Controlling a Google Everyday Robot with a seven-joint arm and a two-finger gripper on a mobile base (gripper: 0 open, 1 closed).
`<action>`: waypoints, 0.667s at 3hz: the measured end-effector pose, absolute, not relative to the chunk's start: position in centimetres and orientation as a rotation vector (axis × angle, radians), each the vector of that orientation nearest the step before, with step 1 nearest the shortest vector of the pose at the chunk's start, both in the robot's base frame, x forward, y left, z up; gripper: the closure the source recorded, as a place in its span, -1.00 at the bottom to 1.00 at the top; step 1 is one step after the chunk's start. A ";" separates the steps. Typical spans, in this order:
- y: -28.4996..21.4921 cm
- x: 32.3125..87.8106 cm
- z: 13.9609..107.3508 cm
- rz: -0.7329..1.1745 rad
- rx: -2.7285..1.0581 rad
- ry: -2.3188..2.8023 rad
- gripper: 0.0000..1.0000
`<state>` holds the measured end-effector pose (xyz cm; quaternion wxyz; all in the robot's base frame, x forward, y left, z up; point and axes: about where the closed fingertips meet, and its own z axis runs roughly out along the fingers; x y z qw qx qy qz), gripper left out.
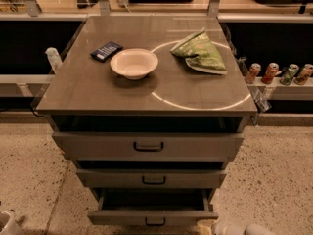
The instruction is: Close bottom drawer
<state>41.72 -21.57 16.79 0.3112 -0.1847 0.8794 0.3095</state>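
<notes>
A grey-brown metal cabinet has three drawers under its flat top [146,89]. The bottom drawer [152,216] is the narrowest. It stands pulled out, its dark inside open to view, with a small dark loop handle [155,223] on its flat front. The middle drawer [151,178] and the widest top drawer [147,146] stick out a little. My gripper [210,226] is at the bottom edge of the camera view, just right of the bottom drawer's front right corner, mostly cut off by the frame.
On the cabinet top lie a white bowl [134,62], a dark blue packet [106,51] and a green chip bag [199,52]. Several drink cans [279,73] stand on a shelf to the right. A white bottle [53,58] is at the left. Speckled floor surrounds the cabinet.
</notes>
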 end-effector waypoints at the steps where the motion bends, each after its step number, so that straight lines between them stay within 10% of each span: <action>1: -22.1 42.8 14.7 0.674 -0.482 2.356 1.00; 2: -22.7 43.3 13.1 0.572 -0.461 2.386 1.00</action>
